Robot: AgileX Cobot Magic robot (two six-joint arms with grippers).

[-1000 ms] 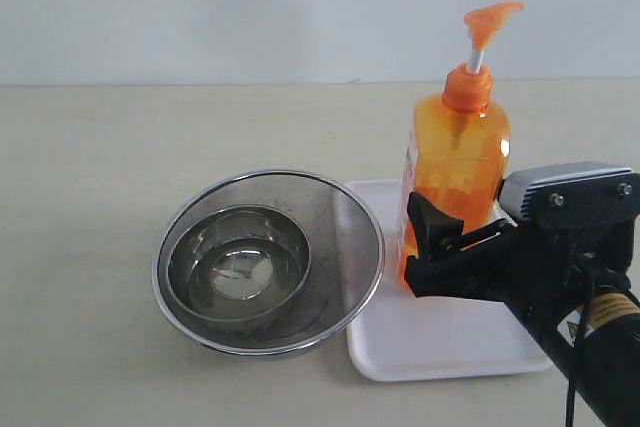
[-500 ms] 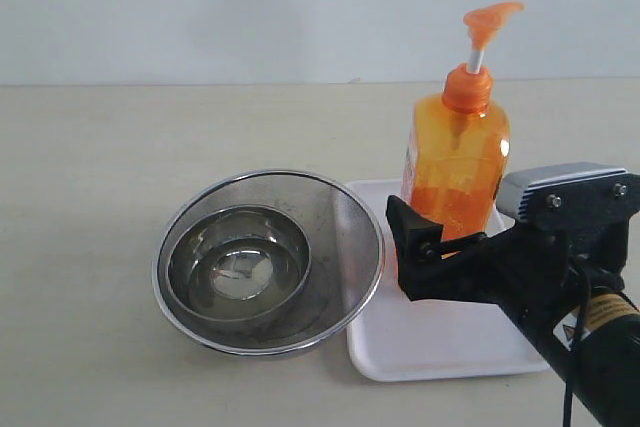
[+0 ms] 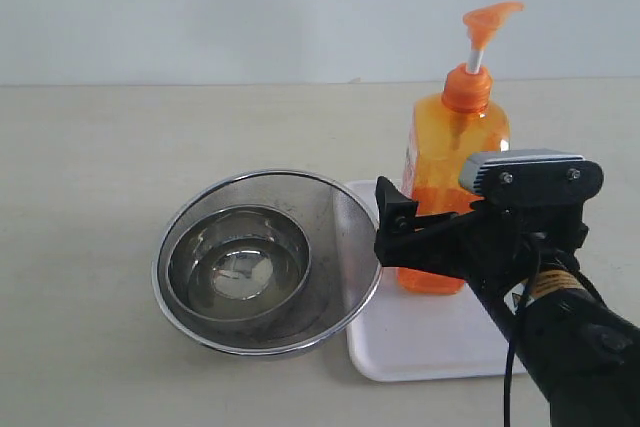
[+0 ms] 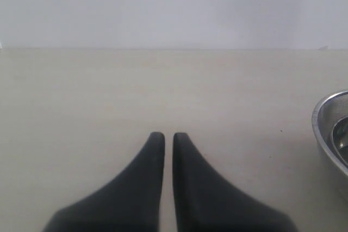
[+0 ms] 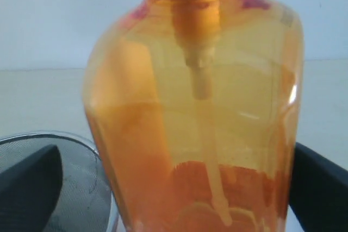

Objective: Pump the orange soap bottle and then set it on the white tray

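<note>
The orange soap bottle stands upright on the white tray, its pump head raised. My right gripper is open around the bottle's lower body. In the right wrist view the bottle fills the space between the two black fingers, with a gap showing on one side. My left gripper is shut with nothing in it, over bare table, and does not appear in the exterior view.
A large steel bowl with a smaller steel bowl inside sits just left of the tray, overlapping its edge. The bowl's rim shows at the side of the left wrist view. A pale wall stands behind the table.
My right gripper's fingers have spread a little wider and the arm has swung left and slightly up around the bottle. The bottle stays on the tray. The left gripper is unchanged.
</note>
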